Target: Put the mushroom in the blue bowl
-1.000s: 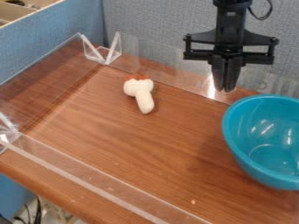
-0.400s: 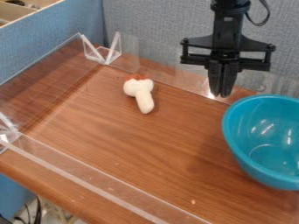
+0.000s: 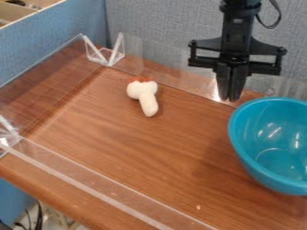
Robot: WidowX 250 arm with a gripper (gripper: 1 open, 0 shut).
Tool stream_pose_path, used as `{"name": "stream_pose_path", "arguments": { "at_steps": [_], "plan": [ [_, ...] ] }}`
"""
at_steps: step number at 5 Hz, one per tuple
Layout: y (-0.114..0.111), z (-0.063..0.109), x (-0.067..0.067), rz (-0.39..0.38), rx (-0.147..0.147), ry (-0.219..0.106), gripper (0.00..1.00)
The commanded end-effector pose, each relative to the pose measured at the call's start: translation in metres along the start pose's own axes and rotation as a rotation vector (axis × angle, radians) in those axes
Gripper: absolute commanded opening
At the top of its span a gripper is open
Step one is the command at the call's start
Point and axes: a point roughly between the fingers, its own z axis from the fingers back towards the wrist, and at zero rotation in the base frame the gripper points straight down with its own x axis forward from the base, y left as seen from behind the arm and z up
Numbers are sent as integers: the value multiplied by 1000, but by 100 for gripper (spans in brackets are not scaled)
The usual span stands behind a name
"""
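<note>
The mushroom (image 3: 146,97) lies on its side on the wooden table, cream-white, with its cap end toward the back left. The blue bowl (image 3: 275,144) stands at the right, teal, glossy and with nothing inside. My gripper (image 3: 232,92) hangs pointing straight down at the back right, between the two and a little behind the bowl's rim. Its black fingers are pressed together with nothing between them. It is well to the right of the mushroom and not touching it.
Clear acrylic walls (image 3: 102,49) border the wooden table (image 3: 120,144) at the back, left and front. A blue partition stands behind, and a cardboard box (image 3: 24,22) sits at the upper left.
</note>
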Motion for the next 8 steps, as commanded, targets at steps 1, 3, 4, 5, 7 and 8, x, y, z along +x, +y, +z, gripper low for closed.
{"name": "stream_pose_path", "arguments": {
  "at_steps": [1,3,4,5,7,8],
  "plan": [
    [-12,17,1,-38,-22,-50,0],
    [-27,14,-2,-88,-26,-39,0],
    [-30,13,-2,-101,-27,-35,0],
    [-29,13,-1,-105,-28,-34,0],
    [32,11,13,137,-21,-54,100],
    [69,6,27,319,-13,-80,100]
  ]
}}
